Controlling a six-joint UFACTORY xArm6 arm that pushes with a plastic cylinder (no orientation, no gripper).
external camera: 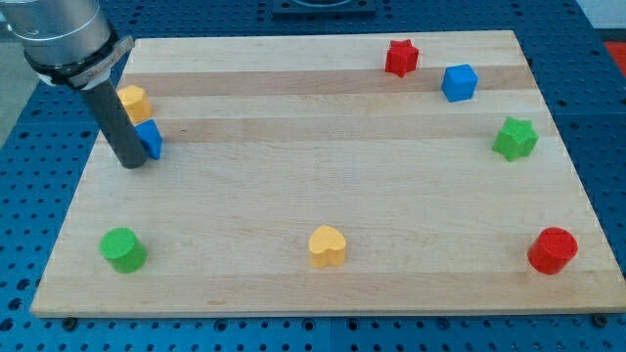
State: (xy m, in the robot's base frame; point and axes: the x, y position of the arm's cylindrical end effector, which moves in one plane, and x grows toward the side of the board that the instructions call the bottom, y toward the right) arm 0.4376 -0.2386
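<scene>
Pale wood-grain board (323,176) on blue perforated desk (20,254). No jawed end effector: plain dark rod; my tip (132,164) touches small blue block (150,139), yellow block (133,102) just behind. Smooth green cylinder (122,249) toward view's bottom.

We see bright, even light from overhead; the wooden board (323,176) shows no glare, blocks cast only short, soft shadows, and everything looks sharp.
</scene>
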